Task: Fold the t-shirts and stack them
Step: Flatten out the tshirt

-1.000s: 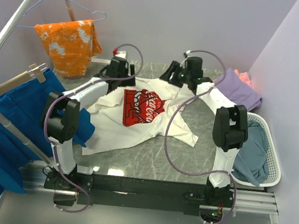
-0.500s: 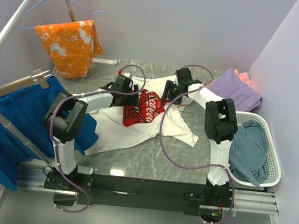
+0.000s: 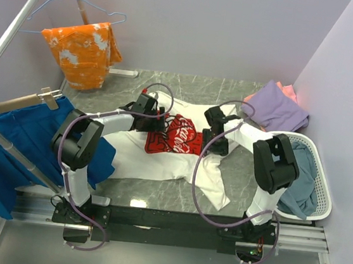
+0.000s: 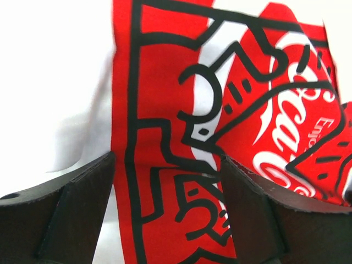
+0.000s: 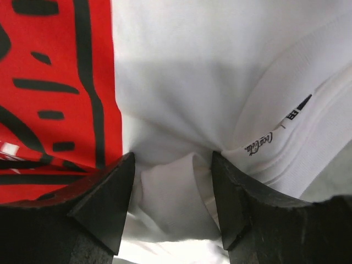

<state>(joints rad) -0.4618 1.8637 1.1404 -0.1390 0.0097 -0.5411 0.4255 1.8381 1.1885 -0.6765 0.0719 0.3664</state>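
Observation:
A white t-shirt with a red-and-white chest print lies rumpled across the middle of the table. My left gripper stands open right over the print, whose red cloth lies flat between its fingers. The right gripper is open at the shirt's collar side, with a bunched fold of white cloth between its jaws. Purple and salmon-pink tees lie at the back right. A grey-blue tee sits in the basket.
A white laundry basket stands at the right table edge. An orange splotched garment hangs at the back left, and a large blue cloth hangs on a rack along the left side.
Both grippers have come from the table's far edge toward the near side, and the white t-shirt has shifted with them: its print sits closer and its right hem reaches further forward.

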